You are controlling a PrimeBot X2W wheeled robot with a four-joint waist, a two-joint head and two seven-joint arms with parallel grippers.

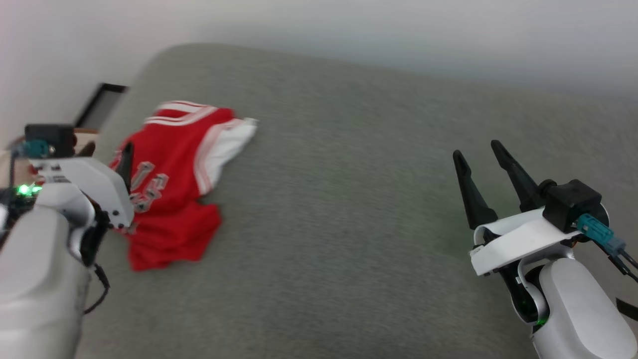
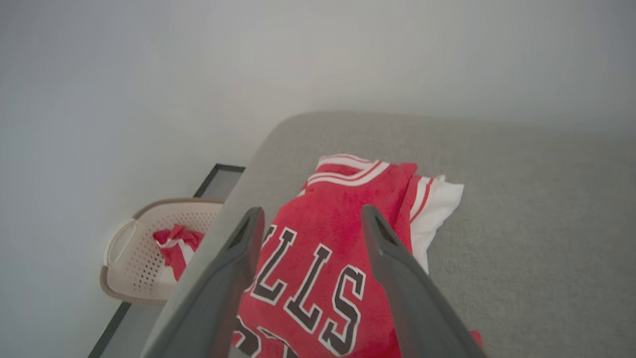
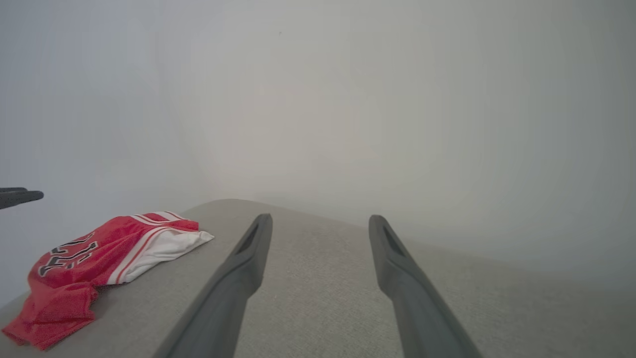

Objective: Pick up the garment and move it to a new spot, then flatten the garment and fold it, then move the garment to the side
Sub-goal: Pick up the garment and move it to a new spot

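Clearly, the garment [image 1: 169, 199] lay bunched at the left end of the grey fabric surface [image 1: 349, 224], lengthwise away from the robot, just ahead of the left gripper [image 2: 312, 211], its fingers spread and empty, while the right gripper [image 1: 476, 148], likewise spread, hung well apart.

The grey cushion [image 1: 349, 239] is bare across the middle and right of the head view. The bunched garment [image 1: 169, 194] lies at the left, a basket [image 2: 141, 258] past that edge.
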